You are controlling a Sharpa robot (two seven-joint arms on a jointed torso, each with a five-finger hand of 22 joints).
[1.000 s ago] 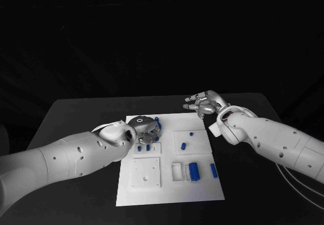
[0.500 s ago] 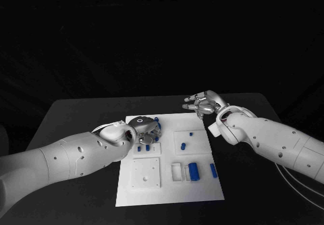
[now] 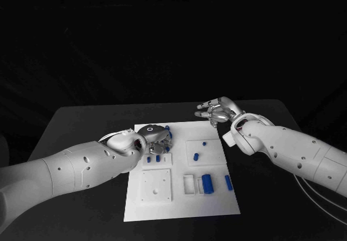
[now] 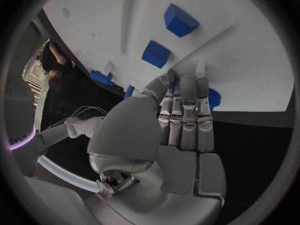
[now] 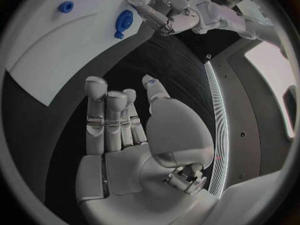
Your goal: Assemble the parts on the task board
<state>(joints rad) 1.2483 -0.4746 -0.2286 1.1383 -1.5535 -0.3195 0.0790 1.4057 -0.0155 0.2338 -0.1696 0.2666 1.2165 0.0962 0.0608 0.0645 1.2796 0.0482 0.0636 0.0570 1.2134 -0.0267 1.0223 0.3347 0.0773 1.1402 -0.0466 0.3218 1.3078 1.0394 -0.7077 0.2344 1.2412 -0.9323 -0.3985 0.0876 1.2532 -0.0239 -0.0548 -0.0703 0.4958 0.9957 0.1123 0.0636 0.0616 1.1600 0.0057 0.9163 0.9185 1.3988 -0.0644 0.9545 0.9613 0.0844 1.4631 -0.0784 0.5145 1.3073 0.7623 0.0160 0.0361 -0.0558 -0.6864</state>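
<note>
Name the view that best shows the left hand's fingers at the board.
Left wrist view: the left hand lies with its fingers on the task board, over a blue part. In the head view the hand's back hides the fingers. The right wrist view shows that hand small.

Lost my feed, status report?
Left hand fingers on a blue part at task board far edge. Right hand open, off board. Nothing blocking.

Dim, dark surroundings; bright white board; strong fisheye bending in wrist views.
</note>
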